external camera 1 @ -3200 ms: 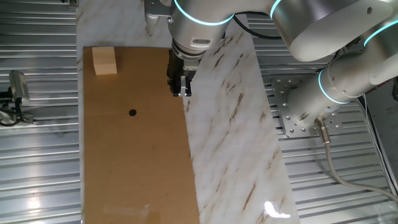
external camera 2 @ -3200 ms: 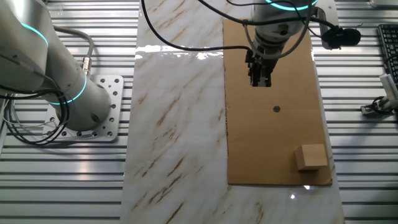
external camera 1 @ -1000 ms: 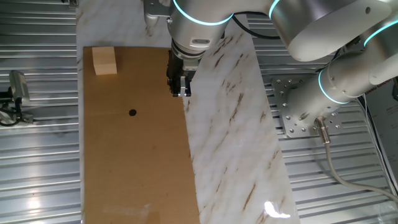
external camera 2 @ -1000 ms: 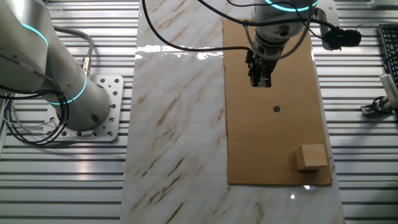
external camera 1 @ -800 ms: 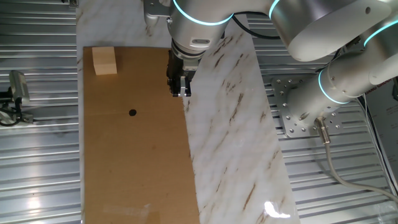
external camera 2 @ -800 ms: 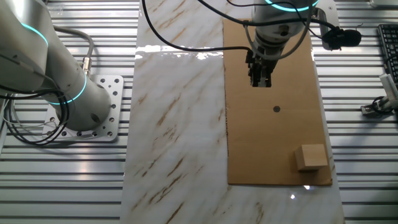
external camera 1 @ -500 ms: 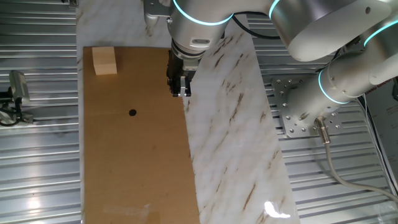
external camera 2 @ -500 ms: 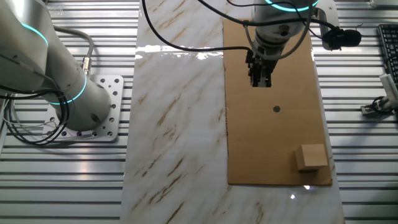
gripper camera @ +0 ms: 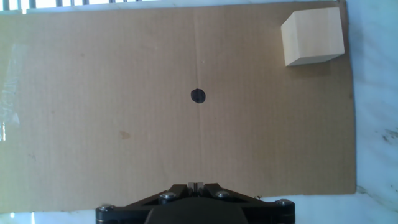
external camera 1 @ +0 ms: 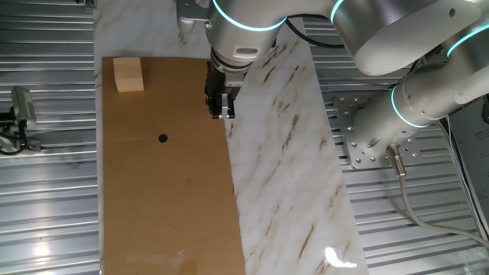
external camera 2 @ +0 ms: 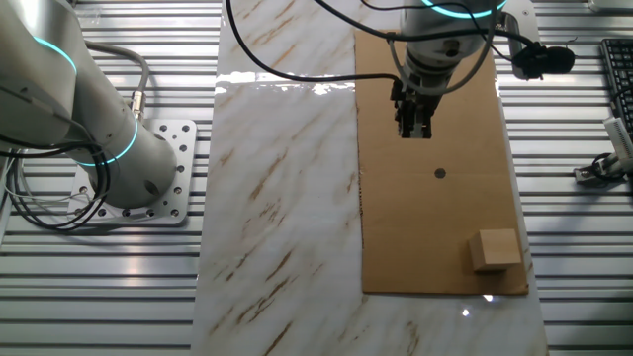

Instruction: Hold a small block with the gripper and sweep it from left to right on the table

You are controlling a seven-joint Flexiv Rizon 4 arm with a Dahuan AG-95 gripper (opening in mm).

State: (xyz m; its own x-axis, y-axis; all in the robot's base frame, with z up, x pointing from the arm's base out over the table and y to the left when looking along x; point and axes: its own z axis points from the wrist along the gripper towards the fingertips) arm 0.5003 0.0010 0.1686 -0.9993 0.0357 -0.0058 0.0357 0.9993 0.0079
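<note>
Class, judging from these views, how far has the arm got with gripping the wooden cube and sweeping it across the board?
Nothing looks done yet. The small pale tan wooden cube sits untouched in a corner of the brown cardboard board. The black two-finger gripper hovers near the board's opposite edge, jaws together and holding nothing. Left: reach the cube, grip it, sweep it across.

Board [external camera 1: 168, 191]: flat brown, cardboard tone, faint paler streak along one edge in hand view. Dot [gripper camera: 198, 96]: black, on the brown. Block [gripper camera: 313, 37]: pale tan, plain faces, side face a shade darker. Marble strip [external camera 2: 282, 198]: white with brown veining, glossy white glare spots. Gripper [external camera 1: 222, 107]: black, tips possibly silvery, too small to be sure. Arm [external camera 1: 244, 30]: white-grey, cyan ring. Ribbed metal [external camera 1: 46, 214]: silver-grey.
</note>
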